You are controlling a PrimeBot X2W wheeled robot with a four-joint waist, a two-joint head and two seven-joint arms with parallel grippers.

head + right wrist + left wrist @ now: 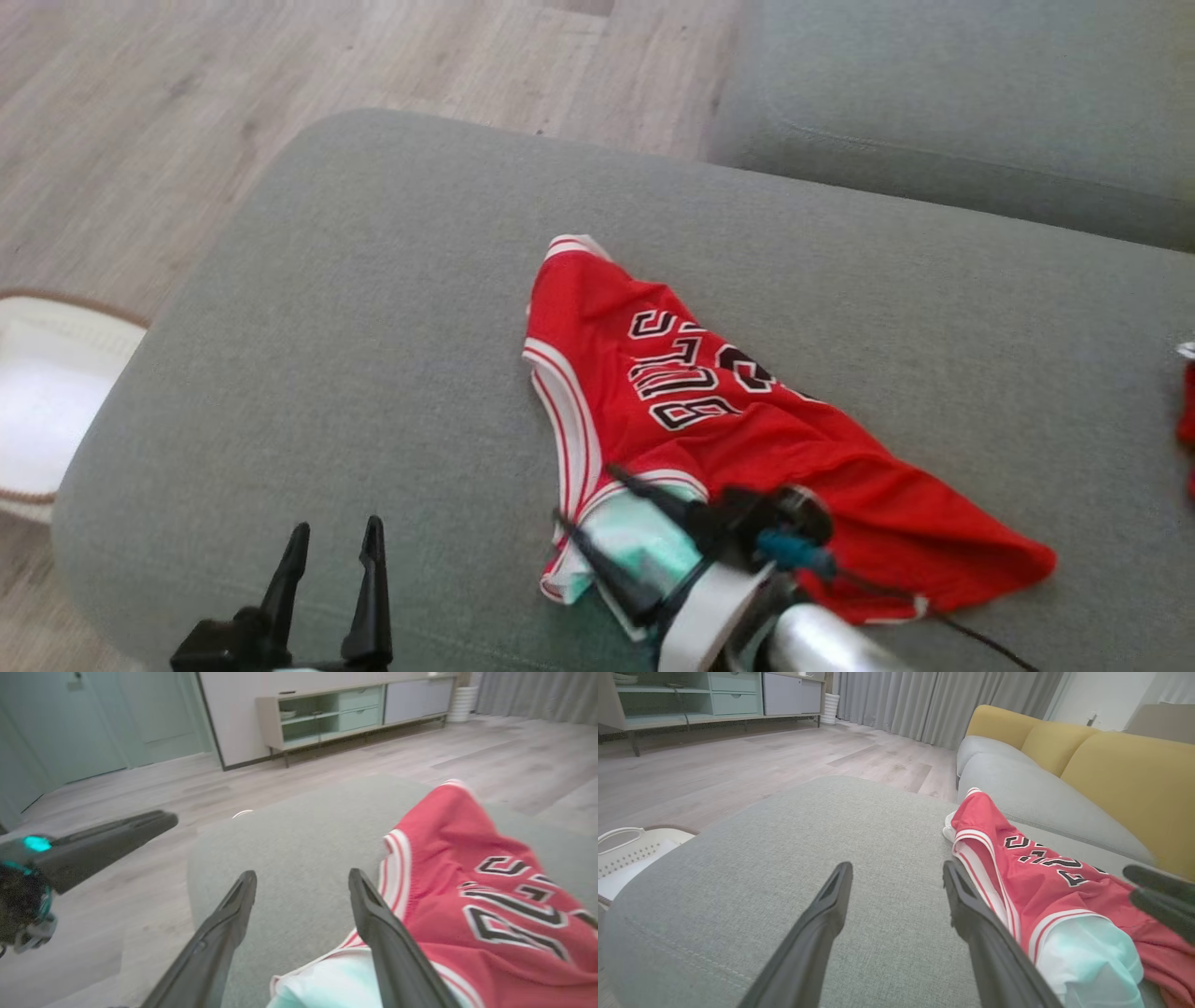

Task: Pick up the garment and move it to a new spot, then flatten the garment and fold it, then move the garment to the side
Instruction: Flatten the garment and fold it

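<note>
The garment (pixel 728 411) is a red jersey with black letters and white trim, lying crumpled on the grey cushion (pixel 373 327), its pale inner side showing at the near hem. My right gripper (pixel 586 495) hovers open over that near hem, gripping no cloth. In the right wrist view the gripper (pixel 302 873) has its fingers spread, one of them lying over the edge of the garment (pixel 467 882). My left gripper (pixel 336 527) stands open and empty above bare cushion, left of the garment. In the left wrist view the gripper (pixel 896 865) has the garment (pixel 1041 877) to its right.
A white laundry basket (pixel 37 411) sits on the wooden floor past the cushion's left edge. Behind is a grey sofa seat (pixel 934 103) with yellow back cushions (pixel 1111 765). Another red item (pixel 1187 401) shows at the far right. Bare cushion lies left of the garment.
</note>
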